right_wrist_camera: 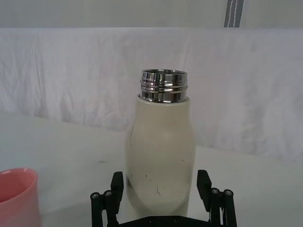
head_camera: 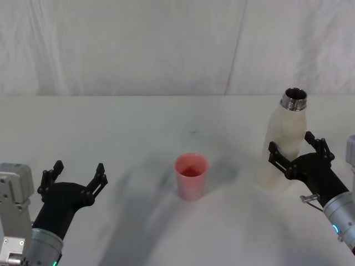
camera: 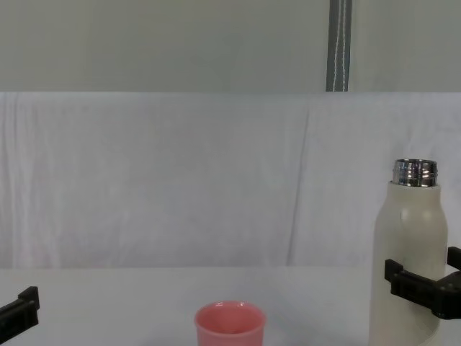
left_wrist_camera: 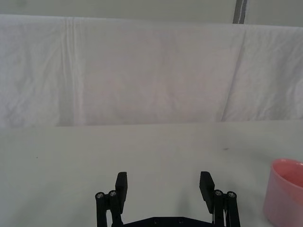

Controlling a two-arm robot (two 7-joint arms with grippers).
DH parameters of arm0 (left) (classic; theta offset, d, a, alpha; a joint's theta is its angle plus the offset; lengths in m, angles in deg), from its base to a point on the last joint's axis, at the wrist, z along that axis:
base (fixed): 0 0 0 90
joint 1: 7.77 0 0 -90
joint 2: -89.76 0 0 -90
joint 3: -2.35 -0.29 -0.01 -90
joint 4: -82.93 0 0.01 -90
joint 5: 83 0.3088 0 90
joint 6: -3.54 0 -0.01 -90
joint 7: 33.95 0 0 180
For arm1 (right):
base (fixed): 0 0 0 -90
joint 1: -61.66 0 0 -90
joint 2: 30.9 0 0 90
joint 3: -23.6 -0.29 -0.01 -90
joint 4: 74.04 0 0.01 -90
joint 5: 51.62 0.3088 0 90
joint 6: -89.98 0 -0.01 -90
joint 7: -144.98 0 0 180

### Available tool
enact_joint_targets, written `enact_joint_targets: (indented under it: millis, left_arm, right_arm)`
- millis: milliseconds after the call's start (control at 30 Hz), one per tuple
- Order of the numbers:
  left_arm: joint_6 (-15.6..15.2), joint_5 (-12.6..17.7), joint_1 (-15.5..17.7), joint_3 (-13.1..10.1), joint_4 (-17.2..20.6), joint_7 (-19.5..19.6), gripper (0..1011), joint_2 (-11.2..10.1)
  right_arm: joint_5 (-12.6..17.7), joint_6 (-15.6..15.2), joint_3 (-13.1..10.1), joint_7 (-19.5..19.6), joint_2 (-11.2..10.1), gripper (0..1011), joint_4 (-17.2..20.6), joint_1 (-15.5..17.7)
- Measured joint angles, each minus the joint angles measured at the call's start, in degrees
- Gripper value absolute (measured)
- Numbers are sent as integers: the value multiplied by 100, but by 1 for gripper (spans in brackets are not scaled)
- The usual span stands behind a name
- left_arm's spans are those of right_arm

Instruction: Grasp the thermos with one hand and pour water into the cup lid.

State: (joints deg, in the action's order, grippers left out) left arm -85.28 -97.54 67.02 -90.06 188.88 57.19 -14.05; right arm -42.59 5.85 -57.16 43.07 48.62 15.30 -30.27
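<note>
Right gripper [head_camera: 297, 151]: fingers apart, straddling your thermos [head_camera: 284, 145], frame right.
Cup lid [head_camera: 191, 175]: upright, centre.
Left gripper [head_camera: 74, 175]: spread, lower left.

A white table [head_camera: 138, 127] spreads across the scene. Along its far edge hangs a wrinkled white cloth backdrop [camera: 158, 180] (creased vertically in places), and above it a grey pole [camera: 339, 43] rises against a plain wall [camera: 144, 43].
</note>
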Motion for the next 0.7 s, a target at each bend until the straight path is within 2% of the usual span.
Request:
enact_joint_targets:
  millis: [700]
  left_arm:
    - [0,0,0,0,0,0,1001,0]
  right_arm:
    - [-87,25,-79,46,-113,1001,434,472]
